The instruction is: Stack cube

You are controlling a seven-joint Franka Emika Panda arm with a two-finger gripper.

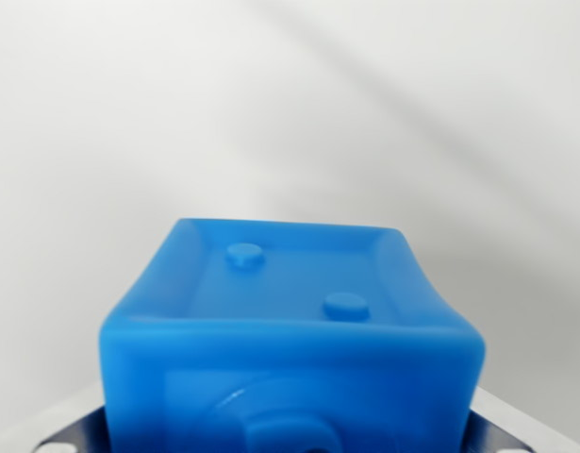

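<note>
A blue cube (pixel 290 321) fills the lower middle of the wrist view, very close to the camera. Its upper face has a raised rim and two small round studs, and a round recess shows on its near face. Grey metal parts of my gripper (pixel 290 429) show at the cube's lower left and lower right corners, pressed against its sides. The gripper is shut on the cube. The fingertips are mostly hidden behind the cube. No second cube is in view.
Behind the cube lies a blurred white surface (pixel 290 104) with faint soft shadows. No edge or other object shows.
</note>
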